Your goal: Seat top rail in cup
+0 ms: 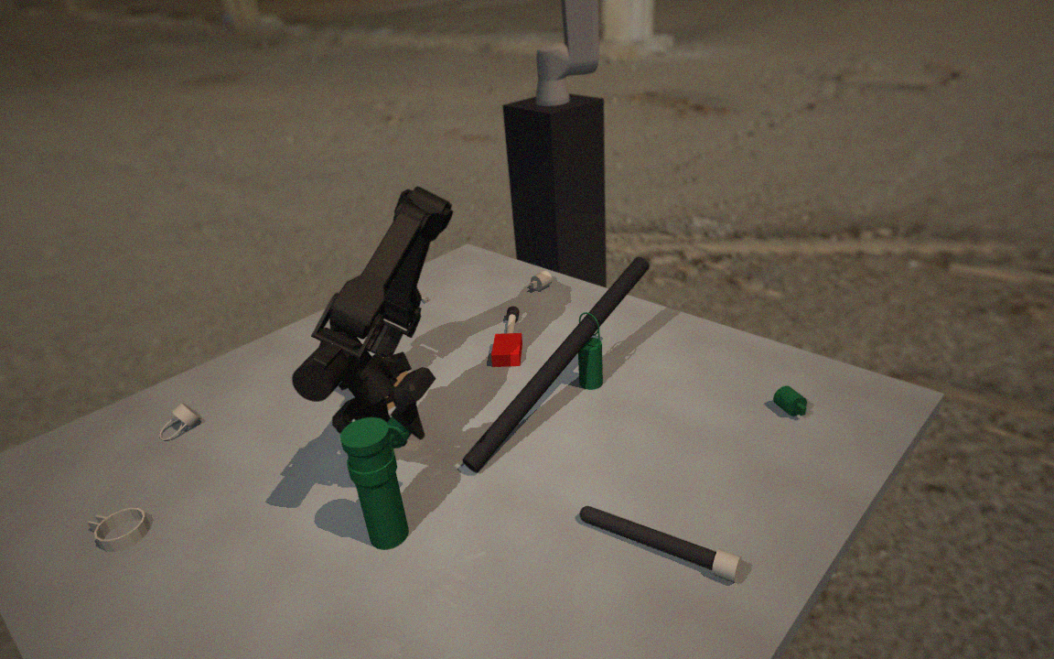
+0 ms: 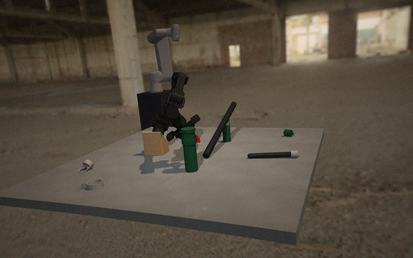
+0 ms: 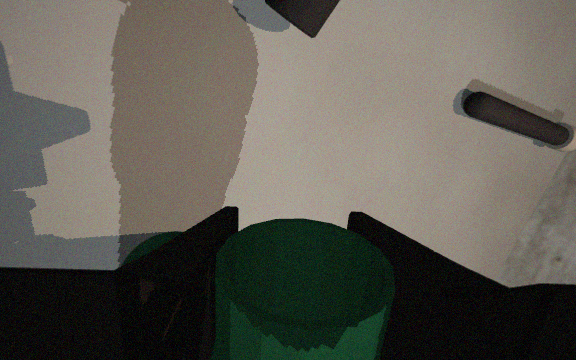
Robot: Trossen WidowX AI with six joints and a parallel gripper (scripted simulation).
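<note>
The big green post (image 1: 383,512) (image 2: 190,158) stands upright. Its brace band (image 1: 371,469) (image 2: 188,140) sits high, just below the post cap (image 1: 364,436) (image 2: 188,129). The rail-end cup (image 1: 399,434) (image 3: 305,280) hangs beside the post and is hidden in the exterior view. My gripper (image 3: 293,222) (image 1: 392,426) is shut on this cup, one finger on each side, the left one between cup and post. The dark top rail (image 1: 543,379) (image 2: 217,135) slants through the loop (image 1: 581,319) of the small green post's cap. Its low cut end is near the table, apart from the cup.
A short dark rod (image 1: 645,536) (image 2: 269,155) with a white end lies front right. A green fitting (image 1: 788,400) lies right. A white band (image 1: 121,529) and white loop cap (image 1: 182,415) lie left. A wooden block (image 2: 154,143) and red block (image 1: 506,350) stand behind the post.
</note>
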